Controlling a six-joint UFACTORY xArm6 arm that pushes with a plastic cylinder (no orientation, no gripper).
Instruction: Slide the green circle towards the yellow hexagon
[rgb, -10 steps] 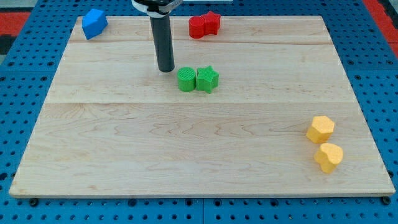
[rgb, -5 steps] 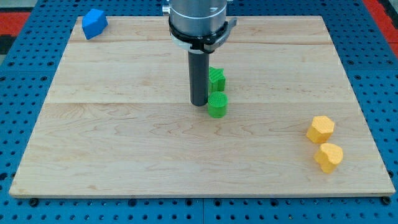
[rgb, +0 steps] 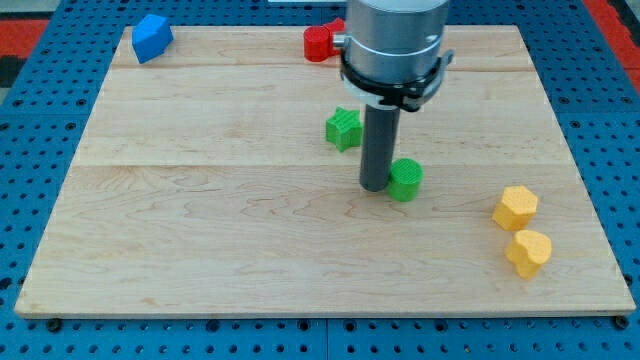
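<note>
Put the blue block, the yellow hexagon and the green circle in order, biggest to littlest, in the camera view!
1. Yellow hexagon and blue block: look alike, and the hexagon sits nearer the view's bottom.
2. Green circle, partly hidden beside my tip.

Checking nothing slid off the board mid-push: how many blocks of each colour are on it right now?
Green: 2, the green circle at my tip and the green star
Yellow: 2, the yellow hexagon and the yellow heart
Red: 2 showing, the red circle and the red star, the star partly hidden by the arm
Blue: 1, the blue block
Total: 7
</note>
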